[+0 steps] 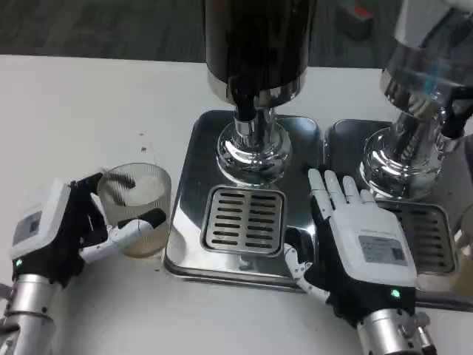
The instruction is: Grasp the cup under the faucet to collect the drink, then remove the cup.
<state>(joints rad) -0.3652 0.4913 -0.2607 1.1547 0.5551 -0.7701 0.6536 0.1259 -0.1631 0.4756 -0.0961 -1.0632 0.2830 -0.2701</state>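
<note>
White worktop [89, 103], steel drip tray [188, 251] with a slotted grate [244, 220] under the dark dispenser's faucet [244, 111]. Cup [137, 207] is upright, off the tray just beside its left edge, wrapped in the left hand [70, 229] (thumb across the front, fingers behind). Faucet lies to the cup's right and farther from the robot, so the carry looks like rightward and forward onto the grate. Right hand [358, 237] lies flat, fingers extended, holding nothing, on the tray's right rim.
</note>
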